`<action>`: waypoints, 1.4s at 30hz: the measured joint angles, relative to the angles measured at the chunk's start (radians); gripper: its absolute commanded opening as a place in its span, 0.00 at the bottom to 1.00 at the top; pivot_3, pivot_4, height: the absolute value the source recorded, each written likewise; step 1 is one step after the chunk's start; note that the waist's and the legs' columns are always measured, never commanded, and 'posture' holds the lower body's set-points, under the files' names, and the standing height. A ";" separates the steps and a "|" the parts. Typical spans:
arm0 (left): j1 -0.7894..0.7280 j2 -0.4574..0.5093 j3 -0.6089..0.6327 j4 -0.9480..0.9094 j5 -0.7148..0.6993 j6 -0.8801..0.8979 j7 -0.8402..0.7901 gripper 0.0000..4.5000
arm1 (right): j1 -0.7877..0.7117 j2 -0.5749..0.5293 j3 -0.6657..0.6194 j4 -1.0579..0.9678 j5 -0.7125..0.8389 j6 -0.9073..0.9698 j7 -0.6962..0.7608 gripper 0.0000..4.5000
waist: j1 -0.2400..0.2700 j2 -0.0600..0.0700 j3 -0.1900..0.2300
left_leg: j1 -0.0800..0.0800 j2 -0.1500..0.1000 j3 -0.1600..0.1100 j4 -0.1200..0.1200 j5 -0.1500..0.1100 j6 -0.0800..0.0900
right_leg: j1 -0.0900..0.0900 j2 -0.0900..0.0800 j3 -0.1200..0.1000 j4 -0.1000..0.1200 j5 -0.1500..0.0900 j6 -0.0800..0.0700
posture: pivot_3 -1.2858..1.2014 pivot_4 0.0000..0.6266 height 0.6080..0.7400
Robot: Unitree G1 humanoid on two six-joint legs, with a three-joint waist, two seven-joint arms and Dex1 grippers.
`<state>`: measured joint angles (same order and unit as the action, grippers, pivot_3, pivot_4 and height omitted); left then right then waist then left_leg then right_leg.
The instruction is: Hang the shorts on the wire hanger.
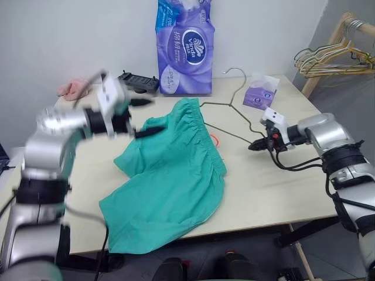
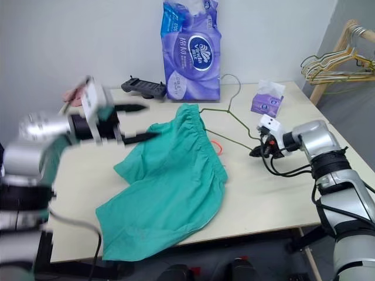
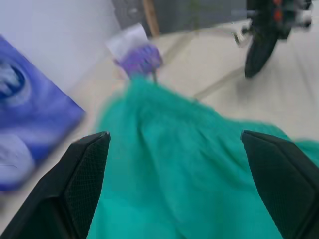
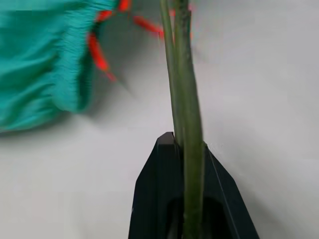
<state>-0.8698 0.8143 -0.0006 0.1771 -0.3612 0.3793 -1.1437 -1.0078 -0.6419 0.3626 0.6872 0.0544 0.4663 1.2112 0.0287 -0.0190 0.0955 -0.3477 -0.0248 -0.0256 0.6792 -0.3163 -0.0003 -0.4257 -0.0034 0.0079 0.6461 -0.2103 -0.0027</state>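
Both grippers above table: left gripper agape; right gripper clamping wire hanger

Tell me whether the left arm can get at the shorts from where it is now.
Probably yes. The left gripper hangs open high up by the back left part of the shorts, and nothing lies between them. The right gripper is shut on the wire hanger at the shorts' far side, away from the left arm's path.

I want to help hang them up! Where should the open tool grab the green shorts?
Grab the gathered waistband of the shorts, coming from above on the left tool's side. That bunched edge lies nearest the wire hanger, which the right tool pinches.
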 measured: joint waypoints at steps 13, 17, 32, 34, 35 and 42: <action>-0.526 -0.069 -0.278 0.910 0.431 -0.522 -0.219 0.99 | 0.046 0.026 0.000 -0.244 -0.166 -0.109 -0.253 0.00 | -0.007 0.002 -0.002 | -0.019 -0.001 0.005 0.001 0.000 -0.005 | -0.022 0.000 0.005 0.004 0.000 0.000 | 0.54 0.02 1.00; -0.566 -0.110 -0.279 1.024 0.495 -0.601 -0.176 0.99 | 0.046 0.023 -0.007 -0.303 -0.184 -0.109 -0.256 0.00 | -0.007 0.002 -0.002 | -0.019 -0.001 0.005 0.001 -0.002 -0.002 | -0.022 -0.001 0.005 0.003 0.001 0.000 | 0.53 0.02 1.00; -0.567 -0.226 -0.278 1.091 0.602 -0.694 -0.108 0.91 | 0.029 0.043 -0.007 -0.440 -0.236 -0.110 -0.285 0.00 | -0.025 0.002 -0.002 | -0.017 -0.001 0.006 0.003 -0.002 -0.001 | -0.024 0.000 0.007 0.012 0.001 0.001 | 0.53 0.05 1.00; -0.561 -0.226 -0.279 1.093 0.622 -0.704 -0.083 0.80 | 0.019 0.046 -0.007 -0.448 -0.238 -0.106 -0.288 0.00 | -0.029 0.002 -0.002 | -0.016 -0.001 0.006 0.003 -0.002 -0.001 | -0.024 0.000 0.007 0.014 0.001 0.001 | 0.53 0.05 1.00; -0.559 -0.226 -0.279 1.095 0.628 -0.711 -0.070 0.73 | 0.018 0.045 -0.007 -0.450 -0.239 -0.105 -0.288 0.00 | -0.030 0.002 -0.002 | -0.016 -0.001 0.006 0.004 -0.002 -0.001 | -0.024 0.000 0.007 0.015 0.001 0.001 | 0.53 0.05 1.00; -0.559 -0.226 -0.277 1.112 0.645 -0.712 -0.049 0.24 | 0.018 0.049 -0.007 -0.470 -0.242 -0.089 -0.288 0.00 | -0.031 0.002 -0.002 | -0.017 -0.001 0.006 0.011 -0.002 -0.001 | -0.023 0.000 0.006 0.019 0.001 0.000 | 0.53 0.06 1.00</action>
<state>-1.4286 0.5888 -0.2776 1.2895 0.2833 -0.3327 -1.1923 -0.9895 -0.5930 0.3553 0.2176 -0.1876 0.3770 0.9234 -0.0023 -0.0172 0.0935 -0.3647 -0.0255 -0.0199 0.6898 -0.3185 -0.0015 -0.4492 -0.0030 0.0142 0.6649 -0.2096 -0.0022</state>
